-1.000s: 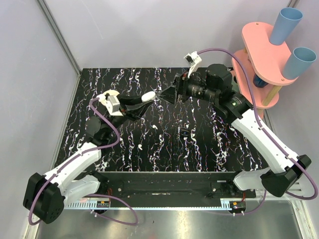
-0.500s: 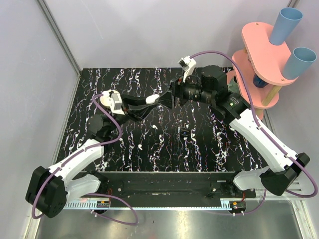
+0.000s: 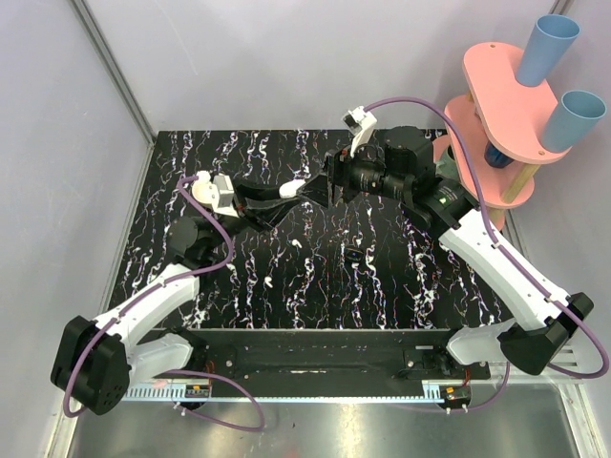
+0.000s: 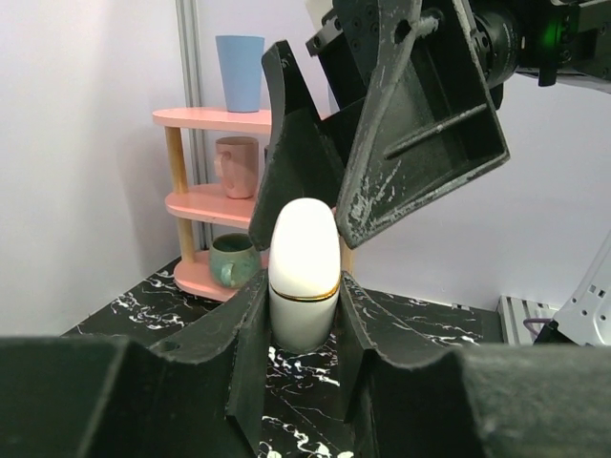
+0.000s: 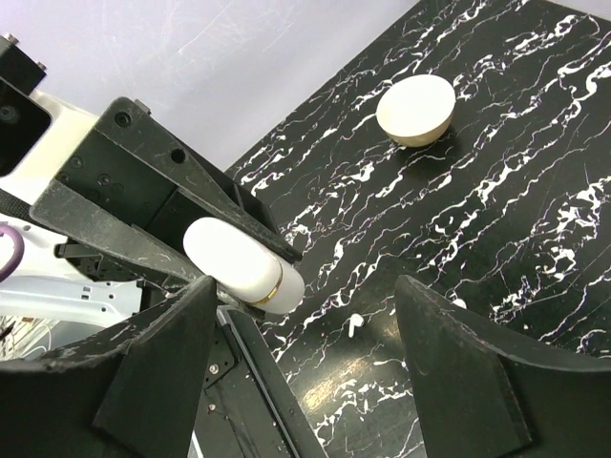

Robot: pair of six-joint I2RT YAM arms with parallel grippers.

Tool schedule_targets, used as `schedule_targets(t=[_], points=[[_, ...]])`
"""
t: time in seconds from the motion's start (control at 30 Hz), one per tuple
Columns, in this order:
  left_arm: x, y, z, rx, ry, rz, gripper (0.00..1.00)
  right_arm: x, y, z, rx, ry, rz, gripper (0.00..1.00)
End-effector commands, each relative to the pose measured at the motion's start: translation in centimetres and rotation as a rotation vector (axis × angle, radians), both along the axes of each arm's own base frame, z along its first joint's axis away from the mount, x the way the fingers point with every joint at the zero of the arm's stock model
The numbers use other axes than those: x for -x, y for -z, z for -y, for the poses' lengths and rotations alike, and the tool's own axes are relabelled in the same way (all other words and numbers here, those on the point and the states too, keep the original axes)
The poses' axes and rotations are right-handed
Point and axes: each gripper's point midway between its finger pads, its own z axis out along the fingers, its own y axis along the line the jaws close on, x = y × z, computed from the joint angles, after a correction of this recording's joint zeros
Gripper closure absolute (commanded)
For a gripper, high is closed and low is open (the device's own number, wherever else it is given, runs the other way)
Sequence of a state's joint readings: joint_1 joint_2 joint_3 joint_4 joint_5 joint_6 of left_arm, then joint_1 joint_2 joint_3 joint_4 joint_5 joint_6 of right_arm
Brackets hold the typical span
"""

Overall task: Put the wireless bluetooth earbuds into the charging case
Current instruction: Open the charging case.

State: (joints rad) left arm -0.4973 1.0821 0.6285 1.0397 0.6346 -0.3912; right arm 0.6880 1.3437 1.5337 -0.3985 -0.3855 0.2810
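Note:
The charging case (image 4: 304,272), a white rounded capsule with a thin gold band, is held above the table with my left gripper (image 4: 301,305) shut on its lower half. From above, the case (image 3: 289,188) shows at the tips of the left gripper (image 3: 283,194), mid-table toward the back. My right gripper (image 3: 317,187) faces it, open. Its left finger is at the case's upper end. In the right wrist view the case (image 5: 243,262) lies beside the left jaw of the right gripper (image 5: 305,296). Two earbuds lie on the black table below.
A cream dome-shaped piece (image 5: 416,110) sits on the table near the wall. A pink shelf (image 3: 504,91) with blue cups (image 3: 551,43) stands at the back right, with mugs (image 4: 235,260) on its lower tiers. A small dark object (image 3: 355,256) lies mid-table.
The right gripper has come down slightly at the case's end. The left arm shifted the case slightly toward it. Little has moved in the last half second.

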Motion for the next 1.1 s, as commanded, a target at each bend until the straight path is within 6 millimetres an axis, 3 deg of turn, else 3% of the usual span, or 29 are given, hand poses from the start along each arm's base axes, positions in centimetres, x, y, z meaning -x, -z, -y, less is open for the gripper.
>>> schedule_targets(t=[0.0,0.3,0.63,1.07], points=[[3.9,-3.5,0.3,0.011,0.123,0.17,1.0,-1.3,-3.0,0.4,-0.066,0.076,0.075,0.2],[4.4,-3.1,0.1,-0.004,0.124,0.17,1.0,-1.1,-4.1,0.3,-0.104,0.07,0.087,0.19],[2.4,-2.1,-0.6,0.001,0.006,0.125,1.0,0.7,-6.0,-0.2,-0.176,-0.013,0.116,0.16],[1.9,-0.5,-1.3,-0.009,-0.05,0.085,1.0,0.1,-7.3,0.6,-0.226,0.054,0.14,0.14]])
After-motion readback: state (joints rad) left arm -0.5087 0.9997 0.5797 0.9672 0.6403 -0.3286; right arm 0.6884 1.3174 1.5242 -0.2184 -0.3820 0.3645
